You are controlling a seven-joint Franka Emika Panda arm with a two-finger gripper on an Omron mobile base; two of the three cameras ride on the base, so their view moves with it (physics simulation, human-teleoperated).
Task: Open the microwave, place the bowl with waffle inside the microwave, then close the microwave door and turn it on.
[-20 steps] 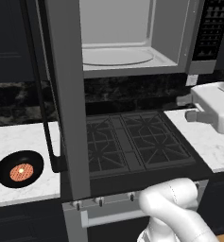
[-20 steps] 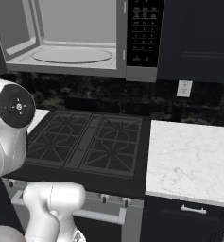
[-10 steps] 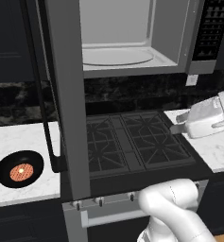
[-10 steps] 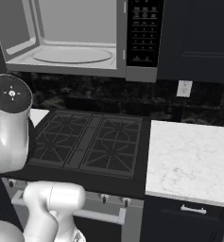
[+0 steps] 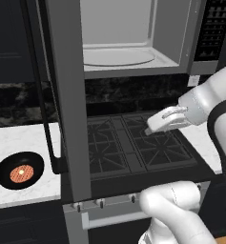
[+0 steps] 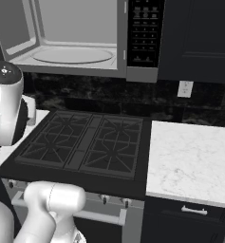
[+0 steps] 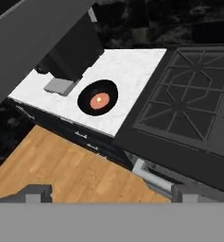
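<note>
The microwave [image 5: 133,52] hangs over the stove with its pale cavity and turntable [image 6: 71,54] exposed. The microwave door [image 5: 62,95] stands swung out toward me, its black bar handle [image 5: 42,90] on the left side. On the white counter left of the stove sits the black bowl [image 5: 20,170] with the orange waffle [image 5: 22,173] in it; the hand view also looks down on the bowl [image 7: 98,97] and waffle [image 7: 99,99]. My gripper [image 5: 152,126] hovers over the right stove burners, pointing left, well away from the bowl. In the hand view the gripper [image 7: 108,194] is open with nothing between its fingertips.
The black stove top [image 6: 85,142] lies below the microwave. White counters flank it on the left [image 5: 9,143] and right [image 6: 194,156]. The open door [image 7: 33,33] juts out between my hand and the bowl's counter. The button panel [image 6: 142,33] is at the microwave's right.
My arm has swung left, from above the right counter to over the stove burners. The bowl, waffle and open door have not moved, and the gripper stays open.
</note>
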